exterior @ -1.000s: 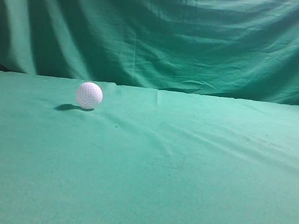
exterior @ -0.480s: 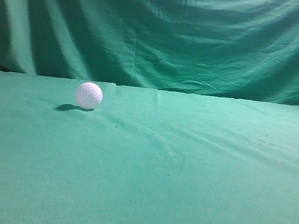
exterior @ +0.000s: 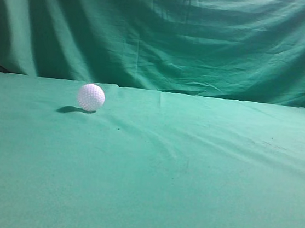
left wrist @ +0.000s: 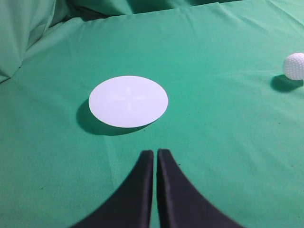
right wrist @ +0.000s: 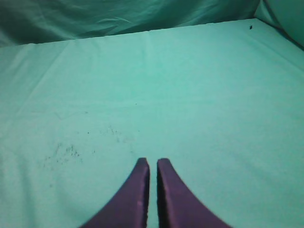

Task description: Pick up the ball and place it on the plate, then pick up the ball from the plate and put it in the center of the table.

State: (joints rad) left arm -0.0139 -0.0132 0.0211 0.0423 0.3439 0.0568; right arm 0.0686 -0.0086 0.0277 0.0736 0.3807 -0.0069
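The white dimpled ball (exterior: 91, 97) rests on the green table (exterior: 190, 173), left of centre in the exterior view. It also shows at the right edge of the left wrist view (left wrist: 294, 66). A flat white round plate (left wrist: 128, 101) lies on the cloth ahead of my left gripper (left wrist: 155, 153), which is shut and empty. The ball lies well to the right of the plate. My right gripper (right wrist: 153, 162) is shut and empty over bare cloth. Neither gripper nor the plate shows in the exterior view.
A draped green cloth backdrop (exterior: 162, 32) hangs behind the table. Its folds also show at the far left of the left wrist view (left wrist: 19, 33). Faint dark specks (right wrist: 66, 152) mark the cloth in the right wrist view.
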